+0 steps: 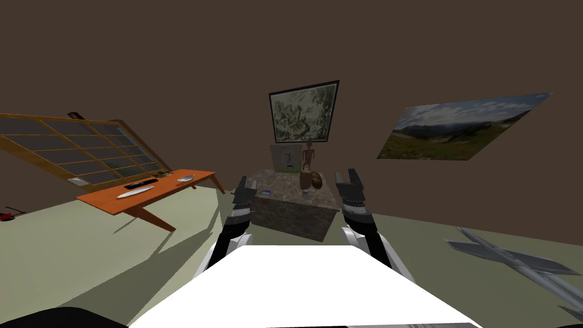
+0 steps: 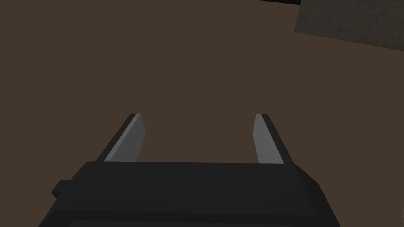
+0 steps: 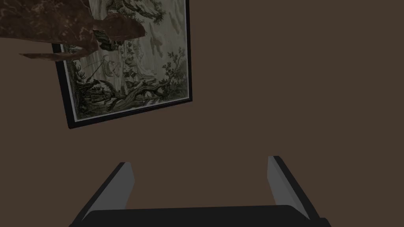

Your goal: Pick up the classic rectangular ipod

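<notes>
A mottled stone block table (image 1: pixel 284 213) stands just ahead of me against the brown wall. On its top lie a small grey rectangular item (image 1: pixel 306 194) and a small blue flat item (image 1: pixel 266 193); which of them is the ipod I cannot tell. My grippers are held up in front of me, still short of the block and not near the items. The left gripper (image 2: pixel 197 120) is open with nothing between its fingers. The right gripper (image 3: pixel 199 167) is open and holds nothing.
A brown rounded object (image 1: pixel 312 180), a slim figurine (image 1: pixel 308 154) and an upright card (image 1: pixel 286 158) stand at the block's back. An orange table (image 1: pixel 151 193) with dishes is to the left, under a slanted window. A grey winged model (image 1: pixel 512 259) lies on the floor at right.
</notes>
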Available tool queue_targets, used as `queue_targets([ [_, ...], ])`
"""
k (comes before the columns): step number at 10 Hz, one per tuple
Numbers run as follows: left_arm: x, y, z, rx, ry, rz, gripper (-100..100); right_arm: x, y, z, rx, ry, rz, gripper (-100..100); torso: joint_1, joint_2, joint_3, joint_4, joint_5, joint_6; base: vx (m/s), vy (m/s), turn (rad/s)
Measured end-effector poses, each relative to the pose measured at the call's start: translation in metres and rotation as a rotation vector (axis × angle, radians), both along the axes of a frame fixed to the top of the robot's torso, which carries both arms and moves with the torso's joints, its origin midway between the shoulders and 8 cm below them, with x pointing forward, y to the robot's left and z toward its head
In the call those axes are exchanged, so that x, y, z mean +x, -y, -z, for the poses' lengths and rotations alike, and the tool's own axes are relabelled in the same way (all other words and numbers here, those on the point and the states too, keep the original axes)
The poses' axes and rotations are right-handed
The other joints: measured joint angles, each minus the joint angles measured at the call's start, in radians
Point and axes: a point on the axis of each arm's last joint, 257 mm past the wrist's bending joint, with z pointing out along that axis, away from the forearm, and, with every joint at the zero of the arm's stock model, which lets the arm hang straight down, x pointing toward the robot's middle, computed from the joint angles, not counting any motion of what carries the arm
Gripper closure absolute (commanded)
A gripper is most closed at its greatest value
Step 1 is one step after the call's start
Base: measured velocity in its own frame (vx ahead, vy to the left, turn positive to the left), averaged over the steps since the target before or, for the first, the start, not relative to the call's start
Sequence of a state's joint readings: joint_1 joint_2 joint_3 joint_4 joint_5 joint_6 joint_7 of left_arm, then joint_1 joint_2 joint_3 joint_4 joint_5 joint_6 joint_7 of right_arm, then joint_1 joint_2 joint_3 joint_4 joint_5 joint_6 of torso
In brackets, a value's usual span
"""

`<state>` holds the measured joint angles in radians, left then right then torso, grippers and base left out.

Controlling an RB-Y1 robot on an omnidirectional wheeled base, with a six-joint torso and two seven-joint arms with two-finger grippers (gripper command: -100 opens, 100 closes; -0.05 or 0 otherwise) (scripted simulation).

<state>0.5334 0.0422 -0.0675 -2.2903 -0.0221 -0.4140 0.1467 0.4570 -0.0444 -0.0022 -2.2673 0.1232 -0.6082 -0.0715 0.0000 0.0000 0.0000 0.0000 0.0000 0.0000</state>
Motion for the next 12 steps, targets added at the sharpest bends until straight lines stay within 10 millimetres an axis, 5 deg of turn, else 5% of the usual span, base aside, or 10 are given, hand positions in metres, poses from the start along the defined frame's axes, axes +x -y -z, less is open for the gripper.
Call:
queue_targets([
  [4,0.000,0.000,0.000,0.000,0.000,0.000,0,0.023,-0.021,0.029,-0.061,-0.095,-0.079,-100,0.006,0.002,0.001,0.000,0.001,0.000,-0.041,0.081,0.008],
  [12,0.000,0.000,0.000,0.000,0.000,0.000,0,0.058,-0.055,0.126,-0.214,-0.351,-0.231,-100,0.006,0.004,0.003,0.001,0.001,0.000,-0.066,0.087,-0.008],
])
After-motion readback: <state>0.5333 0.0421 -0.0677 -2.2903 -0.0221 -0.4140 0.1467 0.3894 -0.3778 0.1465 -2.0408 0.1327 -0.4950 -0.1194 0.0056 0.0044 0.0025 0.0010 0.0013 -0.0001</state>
